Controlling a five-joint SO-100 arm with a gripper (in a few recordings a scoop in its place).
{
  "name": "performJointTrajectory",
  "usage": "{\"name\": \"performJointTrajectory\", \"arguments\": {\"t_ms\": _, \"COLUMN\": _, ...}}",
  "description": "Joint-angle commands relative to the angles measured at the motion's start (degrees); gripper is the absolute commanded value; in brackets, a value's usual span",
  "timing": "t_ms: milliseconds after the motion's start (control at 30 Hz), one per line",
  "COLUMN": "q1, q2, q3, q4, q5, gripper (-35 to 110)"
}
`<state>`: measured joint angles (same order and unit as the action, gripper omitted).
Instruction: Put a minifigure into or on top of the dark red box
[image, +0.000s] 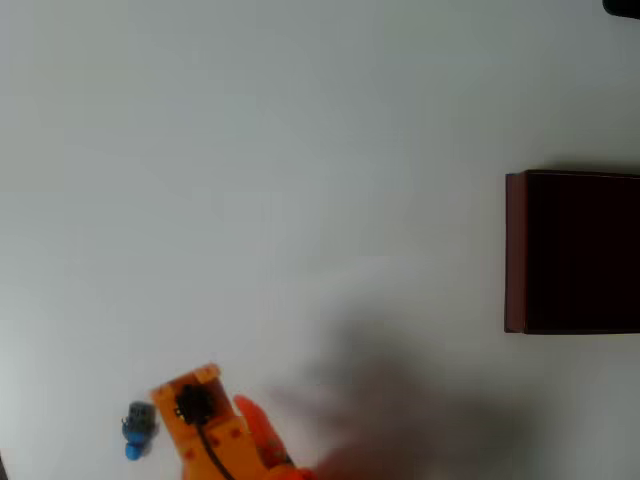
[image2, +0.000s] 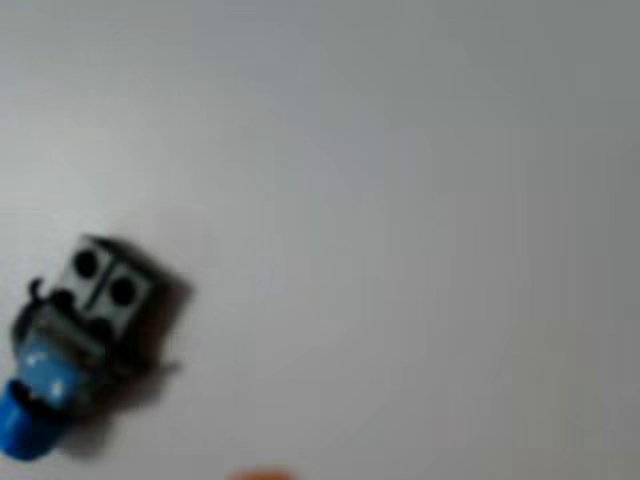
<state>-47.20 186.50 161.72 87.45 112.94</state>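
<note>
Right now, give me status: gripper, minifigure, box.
Gripper beside the minifigure, jaw state unclear. Minifigure lying on the table, ungrasped. Dark red box far right in overhead view, nothing between.

Table (image: 300, 150): plain white surface, spans both views.
Dark object (image: 622, 6): overhead view, 1 o'clock corner, cropped, unidentifiable.
</note>
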Motion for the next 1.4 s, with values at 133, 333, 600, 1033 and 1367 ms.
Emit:
{"name": "performJointTrajectory", "arguments": {"t_ms": 133, "q1": -11.2, "q2": -33.5, "q3": -19.0, "q4": 1.2, "q5": 28.7, "gripper": 21}}
{"name": "performJointTrajectory", "arguments": {"t_ms": 333, "q1": -18.0, "q2": -55.0, "q3": -31.7, "q4": 1.6, "q5": 43.5, "gripper": 22}}
{"name": "performJointTrajectory", "arguments": {"t_ms": 600, "q1": -19.8, "q2": -60.0, "q3": -30.0, "q4": -5.7, "q5": 50.8, "gripper": 24}}
{"name": "performJointTrajectory", "arguments": {"t_ms": 1033, "q1": -24.0, "q2": -72.7, "q3": -31.8, "q4": -12.7, "q5": 57.2, "gripper": 24}}
{"name": "performJointTrajectory", "arguments": {"t_ms": 1367, "q1": -27.0, "q2": -75.3, "q3": -33.9, "q4": -13.4, "q5": 57.7, "gripper": 24}}
